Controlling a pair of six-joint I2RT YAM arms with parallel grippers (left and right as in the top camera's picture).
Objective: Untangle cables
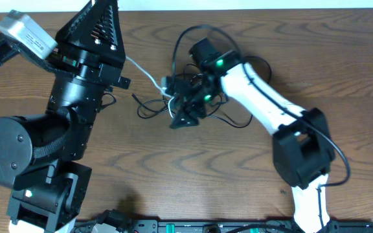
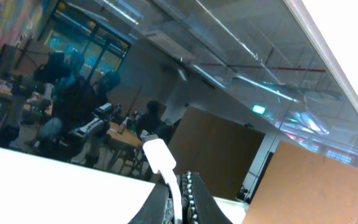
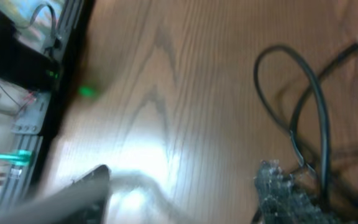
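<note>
Two arms over one wooden surface [image 1: 206, 184], listed largest to smallest. Left arm [image 1: 76, 97], black: raised at the surface's left side. Its pincer [image 2: 180, 202] points up and away from the wood and is clamped on the white cable's plug [image 2: 159, 157], which stands out above the fingertips. Right arm [image 1: 264, 103], white: reaches in from the right. Its pincer [image 1: 185, 115] hangs low over the knot with jaws apart and the white cable between them; the right wrist view is blurred, and nothing reads as held. Black cables [image 1: 149, 113]: a loose tangle at mid-surface, partly under the right pincer, with loops spilling to either side; one loop [image 3: 317, 93] lies just beside that pincer's right-hand finger, contact not discernible. White cable [image 1: 149, 79]: long axis runs diagonally from the raised left pincer down and rightward into the knot. Governing relation: the knot lies directly below the right pincer and well apart from the left, so the right arm is the nearer one. A pull by the left arm along that diagonal would likely draw white free if the right arm pins black.
</note>
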